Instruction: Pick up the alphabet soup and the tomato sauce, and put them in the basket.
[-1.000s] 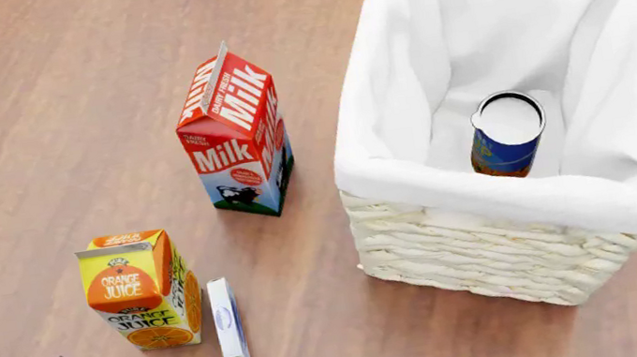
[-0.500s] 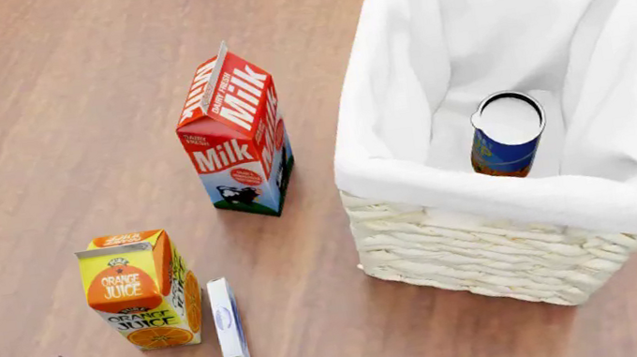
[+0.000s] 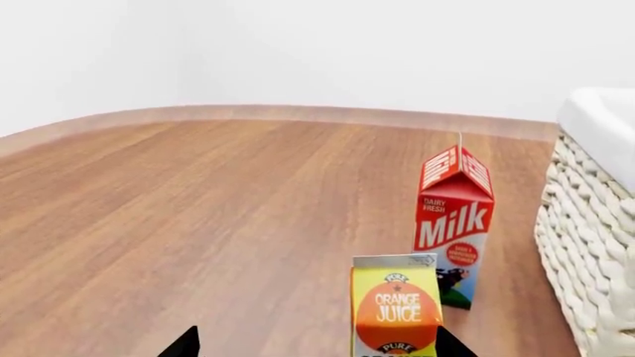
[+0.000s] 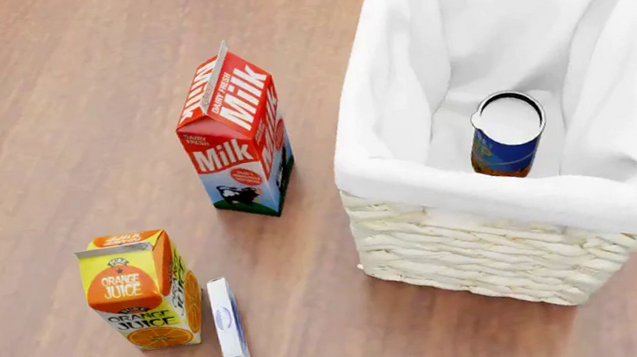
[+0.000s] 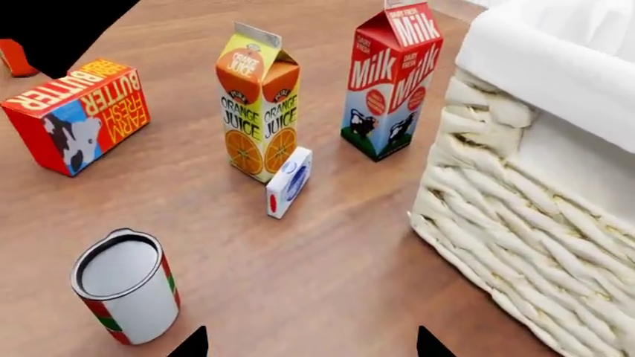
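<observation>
Fingers of both arms look spread and empty, only dark tips showing. Blue-labelled alphabet soup can (image 4: 507,135) stands inside the cream wicker basket (image 4: 481,254). Red-and-green tomato sauce can (image 5: 127,296) stands upright on the wooden surface (image 5: 317,275), probably rigid, smooth; squeeze mid-label.

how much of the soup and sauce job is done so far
About half. The blue-and-orange alphabet soup can stands inside the cream wicker basket with white lining. Nothing is in hand: the space ahead of both wrist cameras is empty. Left to do: the red-and-green tomato sauce can, upright on the wooden surface outside the basket.
</observation>
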